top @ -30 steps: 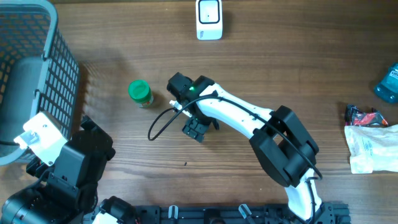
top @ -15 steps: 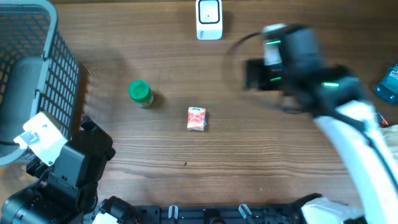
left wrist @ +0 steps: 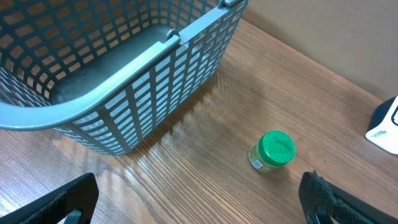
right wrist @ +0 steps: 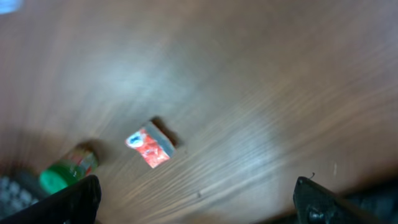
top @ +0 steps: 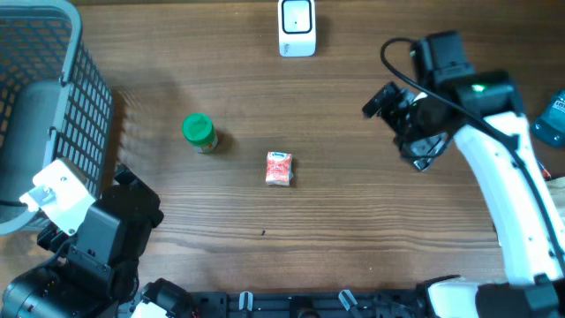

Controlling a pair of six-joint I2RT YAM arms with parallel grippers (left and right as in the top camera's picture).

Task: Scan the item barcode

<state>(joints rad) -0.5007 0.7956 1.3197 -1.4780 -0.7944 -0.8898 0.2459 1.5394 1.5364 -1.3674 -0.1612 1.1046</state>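
Fingers of the right gripper [top: 402,131] stand spread wide with nothing between them. The gripper hangs above bare wood on the right part of the table [top: 353,230], and its white arm runs back toward the near edge. In the right wrist view the two dark fingertips [right wrist: 62,202] sit at the lower corners, far apart, and the picture is blurred. The left gripper [left wrist: 199,208] is spread just as wide and is also empty, high at the near left corner beside the basket [left wrist: 143,62].

Out from the right gripper, the small red-and-white packet [top: 279,168] lies flat near the middle of the table, well to the gripper's left and touched by neither arm. The wrist view shows it on the wood [right wrist: 149,146] with the green-lidded jar nearby. I cannot make out a barcode on it. Just beyond it, further left, stands the green-lidded jar [top: 199,132], apart from the packet and near the basket's wall.

The white scanner [top: 297,26] stands at the far edge of the table — behind the packet and well apart from it. A blue bottle [top: 552,119] shows at the right edge, beyond the right arm.
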